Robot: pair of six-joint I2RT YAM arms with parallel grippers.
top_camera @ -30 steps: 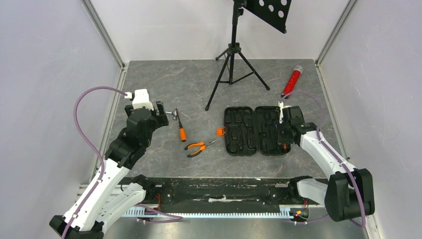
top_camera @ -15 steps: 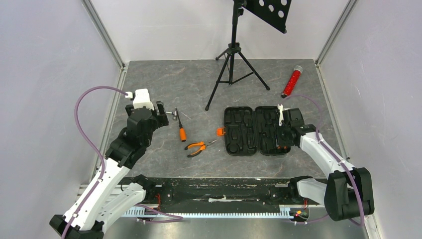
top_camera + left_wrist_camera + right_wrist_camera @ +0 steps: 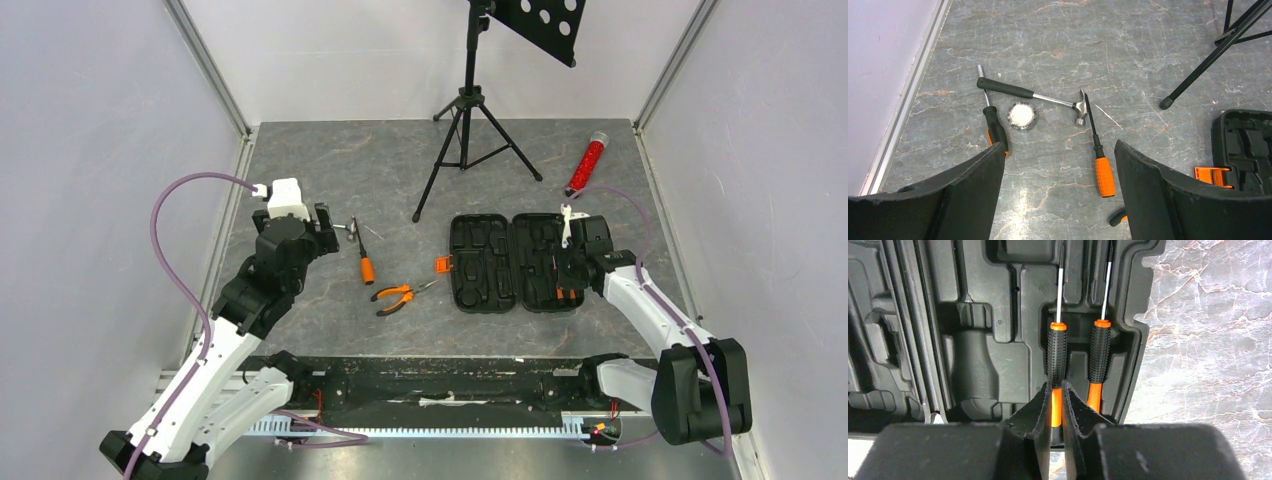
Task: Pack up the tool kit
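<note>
Black R hand (image 3: 1056, 385) still at case, over screwdriver (image 3: 1056, 352)

L gripper (image 3: 1059, 150) spread wide, tilted down; R gripper (image 3: 1054, 387) nearly shut over screwdriver (image 3: 1057, 355) handle.

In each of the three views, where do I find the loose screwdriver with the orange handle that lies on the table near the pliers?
Top external: the loose screwdriver lies left of the open case, up-left of the pliers.
Left wrist: lower centre, its tip beside the head of the hammer.
Right wrist: not in it; only a seated screwdriver and its twin show.
Shared landmark: the black case, seen in all three.
</note>
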